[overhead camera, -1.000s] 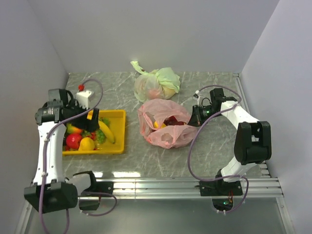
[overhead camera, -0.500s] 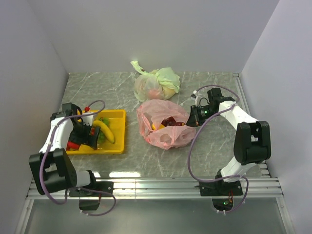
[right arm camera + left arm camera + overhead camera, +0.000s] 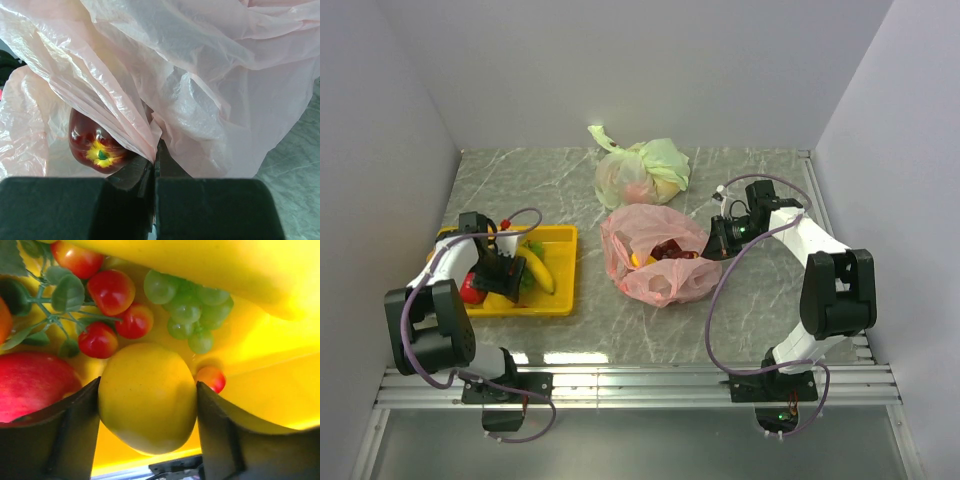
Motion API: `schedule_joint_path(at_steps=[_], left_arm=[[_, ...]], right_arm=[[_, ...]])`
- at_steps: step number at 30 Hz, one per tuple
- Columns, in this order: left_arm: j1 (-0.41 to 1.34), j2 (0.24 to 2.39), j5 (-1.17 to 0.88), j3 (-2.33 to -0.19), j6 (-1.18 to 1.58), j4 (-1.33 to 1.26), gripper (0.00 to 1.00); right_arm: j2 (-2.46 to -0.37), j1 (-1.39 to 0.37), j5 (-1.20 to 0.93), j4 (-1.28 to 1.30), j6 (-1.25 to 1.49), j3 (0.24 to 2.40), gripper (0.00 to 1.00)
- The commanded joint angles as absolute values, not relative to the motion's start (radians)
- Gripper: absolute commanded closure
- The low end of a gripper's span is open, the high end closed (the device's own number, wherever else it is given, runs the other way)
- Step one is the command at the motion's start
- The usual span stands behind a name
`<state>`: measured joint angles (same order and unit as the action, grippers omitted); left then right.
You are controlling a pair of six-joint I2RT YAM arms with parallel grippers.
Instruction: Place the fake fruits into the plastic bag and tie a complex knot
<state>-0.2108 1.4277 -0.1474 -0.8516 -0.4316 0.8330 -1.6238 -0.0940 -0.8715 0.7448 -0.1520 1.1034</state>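
My left gripper [image 3: 498, 281] is down in the yellow tray [image 3: 560, 301], its jaws closed against both sides of a yellow round fruit [image 3: 147, 395] that rests on the tray floor; the gripper [image 3: 148, 386] frames it in the left wrist view. Around it lie green grapes [image 3: 192, 310], small red fruits [image 3: 111, 290], a red apple [image 3: 30, 382] and a banana [image 3: 536, 266]. The pink plastic bag [image 3: 655, 268] lies open mid-table with fruits inside. My right gripper [image 3: 714, 243] is shut on the bag's right edge [image 3: 200, 75]; a dark red apple [image 3: 97, 145] shows inside the bag.
A pale green-and-white knotted bag [image 3: 640, 172] sits behind the pink bag. The left wall is close to the tray. Both arms' cables loop over the table near their wrists.
My left arm came down from above the tray and lowered its gripper among the fruits, then shifted slightly onto the yellow fruit. The right gripper has kept its hold on the bag.
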Motion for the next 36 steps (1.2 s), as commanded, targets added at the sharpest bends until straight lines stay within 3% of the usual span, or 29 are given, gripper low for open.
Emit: schedule_joint_path(at_steps=[1, 2, 4, 6, 10, 13, 17, 21, 25, 32, 36], left_arm=[[-0.210, 1.378, -0.169, -0.922, -0.451, 0.883, 0.37], [-0.209, 1.361, -0.181, -0.945, -0.457, 0.920, 0.49], [-0.204, 1.301, -0.236, -1.026, -0.488, 1.018, 0.64], [-0.151, 1.272, -0.273, -1.118, -0.514, 1.072, 0.69], [0.012, 1.262, -0.356, -1.255, -0.505, 1.144, 0.72], [0.196, 1.316, -0.421, -1.324, -0.436, 1.109, 0.73], [0.391, 1.414, -0.500, -1.393, -0.318, 0.984, 0.83], [0.607, 1.532, -0.489, -1.469, -0.273, 0.916, 0.85], [0.698, 1.701, -0.439, -1.569, -0.247, 0.812, 0.88], [0.722, 1.980, -0.380, -1.954, -0.190, 0.721, 0.95], [0.750, 2.054, -0.443, -1.959, -0.196, 0.692, 0.95]], right_arm=[[-1.577, -0.103, -0.862, 0.752, -0.158, 1.132, 1.00], [-1.575, -0.100, -0.862, 0.752, -0.158, 1.132, 1.00], [-1.575, -0.103, -0.862, 0.744, -0.150, 1.134, 1.00], [-1.578, -0.103, -0.867, 0.741, -0.144, 1.137, 1.00], [-1.588, -0.103, -0.873, 0.741, -0.141, 1.153, 1.00], [-1.585, -0.103, -0.887, 0.742, -0.130, 1.169, 1.00], [-1.566, -0.103, -0.907, 0.742, -0.115, 1.184, 1.00], [-1.551, -0.104, -0.937, 0.704, -0.066, 1.180, 1.00], [-1.525, -0.112, -0.934, 0.703, -0.092, 1.158, 1.00], [-1.486, -0.121, -0.884, 0.735, -0.190, 1.104, 1.00], [-1.482, -0.121, -0.897, 0.718, -0.173, 1.111, 1.00]])
